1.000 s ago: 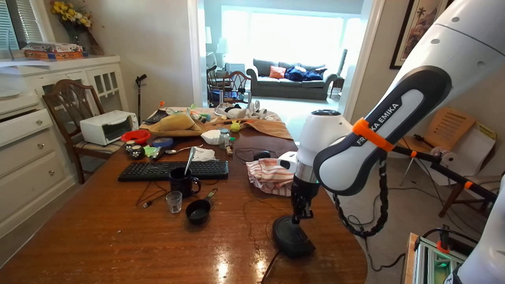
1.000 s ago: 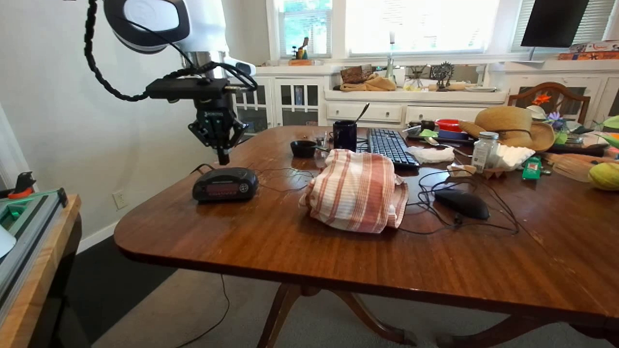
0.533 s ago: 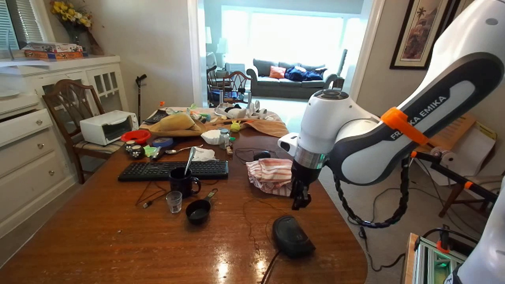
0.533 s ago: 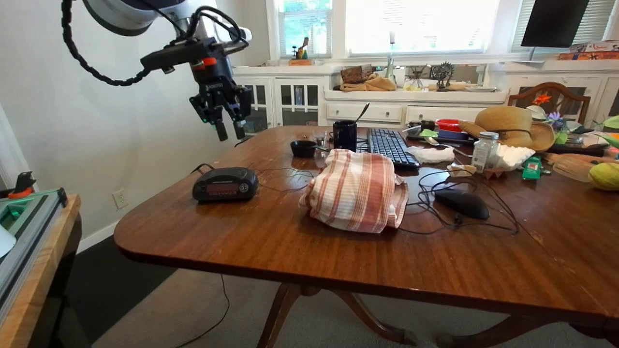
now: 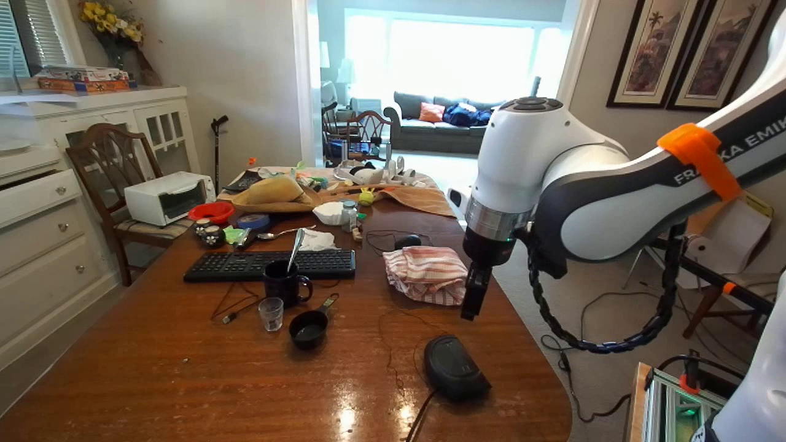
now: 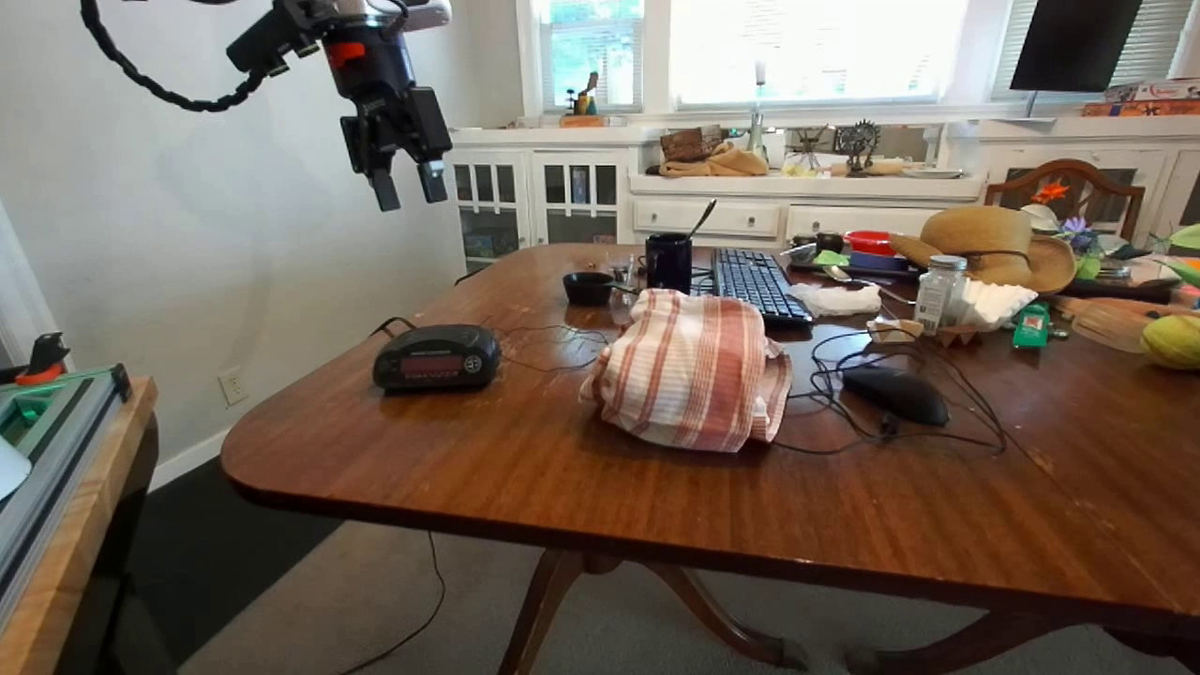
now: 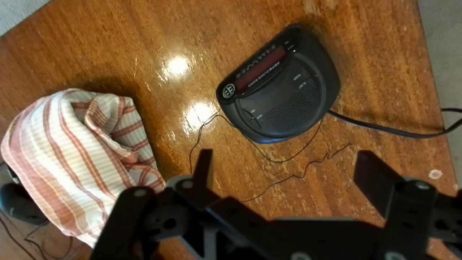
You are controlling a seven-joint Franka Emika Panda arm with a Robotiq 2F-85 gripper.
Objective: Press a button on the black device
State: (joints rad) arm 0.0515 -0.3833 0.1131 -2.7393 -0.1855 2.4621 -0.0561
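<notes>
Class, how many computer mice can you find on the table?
1. The black mouse lies right of the striped cloth in an exterior view. The black device is a clock radio, not a mouse. The cloth could hide others.

Clock radio on table

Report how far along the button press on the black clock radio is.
Done: possibly the press; a second ago the closed gripper was down at the clock radio, though contact can't be confirmed. In hand: backing off; the gripper has risen and opened, holding nothing. Left: perhaps nothing, but the display gives no readable sign of a press, so a repeat may be needed.
</notes>
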